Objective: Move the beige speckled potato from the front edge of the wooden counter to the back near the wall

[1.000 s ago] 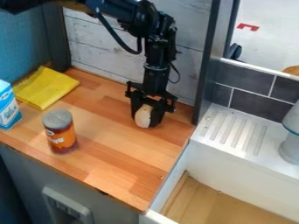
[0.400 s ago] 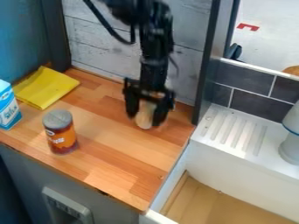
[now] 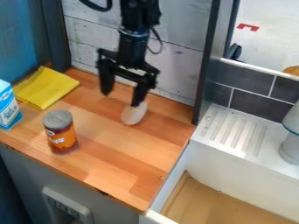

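The black gripper [image 3: 121,99] hangs over the back part of the wooden counter, its fingers spread wide apart with nothing between them. Just below its right finger, a pale oval object [image 3: 134,114] rests on the wood; the fingertip overlaps its upper edge, and I cannot tell whether they touch. An orange-brown can [image 3: 60,136] with a grey lid stands upright at the front left of the gripper. Farther left and back lies a folded yellow cloth [image 3: 45,88].
A blue and white carton [image 3: 8,107] stands at the left edge. To the right are a white sink [image 3: 236,159] with a ridged ledge and a white-grey object [image 3: 290,144] on it. A dark post [image 3: 208,57] rises behind the counter's right corner.
My gripper has opened, letting go of the pale object, and has moved up and left. The object now lies slightly farther left on the counter.
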### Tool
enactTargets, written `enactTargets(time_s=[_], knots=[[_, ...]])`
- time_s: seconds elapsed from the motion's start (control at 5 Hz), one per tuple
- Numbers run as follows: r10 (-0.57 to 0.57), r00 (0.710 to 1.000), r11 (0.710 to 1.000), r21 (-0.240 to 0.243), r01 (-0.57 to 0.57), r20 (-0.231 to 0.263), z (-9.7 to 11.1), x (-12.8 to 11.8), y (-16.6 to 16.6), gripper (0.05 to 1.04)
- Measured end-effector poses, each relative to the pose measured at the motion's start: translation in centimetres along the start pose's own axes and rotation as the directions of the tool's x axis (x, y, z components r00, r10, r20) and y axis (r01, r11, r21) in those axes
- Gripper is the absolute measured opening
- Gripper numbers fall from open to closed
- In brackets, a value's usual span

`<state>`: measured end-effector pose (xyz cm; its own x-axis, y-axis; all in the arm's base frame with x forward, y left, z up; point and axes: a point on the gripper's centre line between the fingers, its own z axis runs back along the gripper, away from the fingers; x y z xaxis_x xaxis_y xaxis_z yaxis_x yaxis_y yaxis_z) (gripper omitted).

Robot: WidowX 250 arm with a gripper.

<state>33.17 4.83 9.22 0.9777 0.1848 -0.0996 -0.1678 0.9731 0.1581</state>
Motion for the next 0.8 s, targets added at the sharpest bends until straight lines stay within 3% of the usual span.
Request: enactTargets(time_s=[0.2, 0.6, 0.8], knots=[[0.006, 0.999, 0.998, 0.07, -0.002, -0.046, 1.8, -4.0, 3.3, 1.0], [0.002, 0.995, 1.0, 0.018, 0.0, -0.102, 1.0, -6.6, 9.4, 1.0], [-0.078, 0.992, 0.996, -0.041, 0.074, -0.096, 0.6, -6.6, 9.7, 1.0]])
